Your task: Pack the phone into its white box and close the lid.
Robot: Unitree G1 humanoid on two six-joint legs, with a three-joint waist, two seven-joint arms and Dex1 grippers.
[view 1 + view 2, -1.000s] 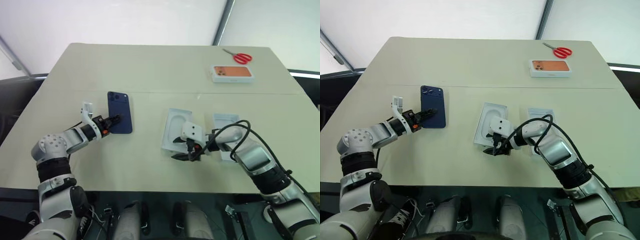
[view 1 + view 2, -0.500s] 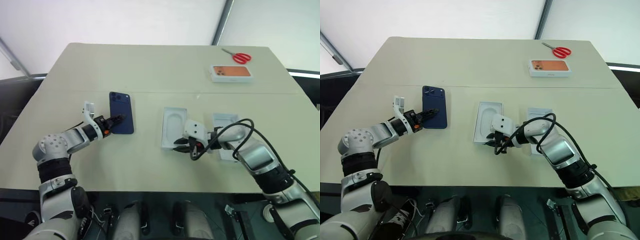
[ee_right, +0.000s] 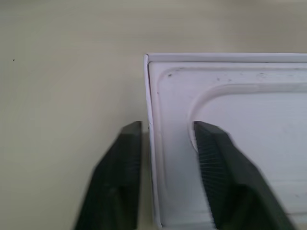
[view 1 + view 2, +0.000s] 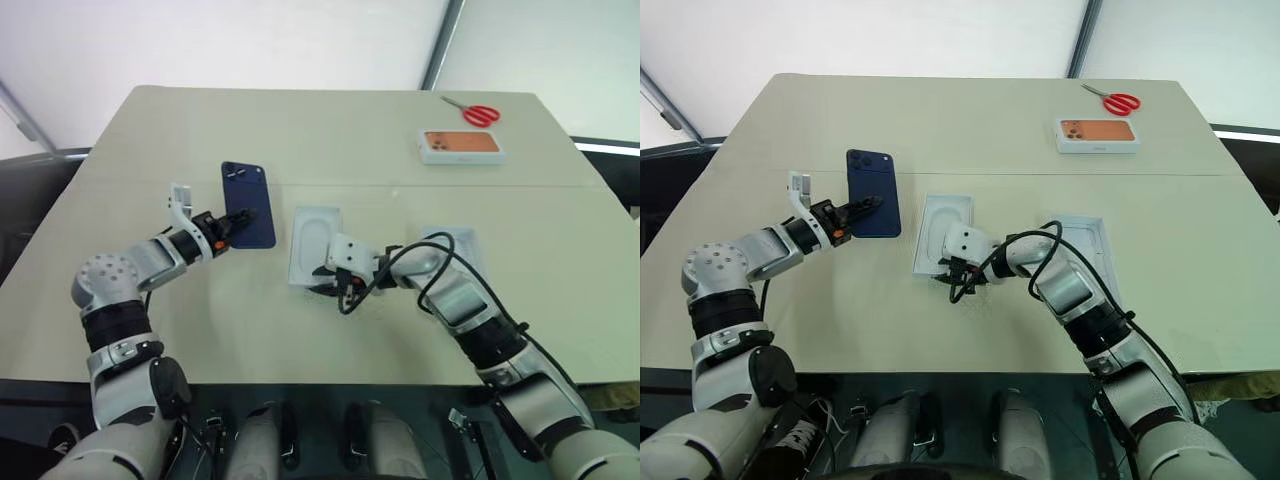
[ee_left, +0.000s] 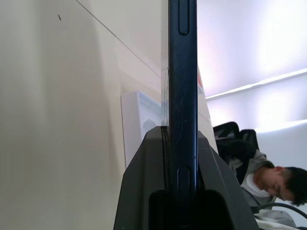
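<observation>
**Box dragged in beside the lifted phone**

The phone [image 4: 248,205], pinched by the left gripper [image 4: 232,222], has risen off the bench [image 4: 330,130]; at its 3 o'clock, the white box [image 4: 311,245], its wall straddled by the right gripper's [image 4: 328,287] spread fingers, has slid close, easing insertion

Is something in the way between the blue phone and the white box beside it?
No object lies between the phone, held by the left gripper, and the white box. But the right gripper straddles the box's near wall, with one finger inside.
</observation>
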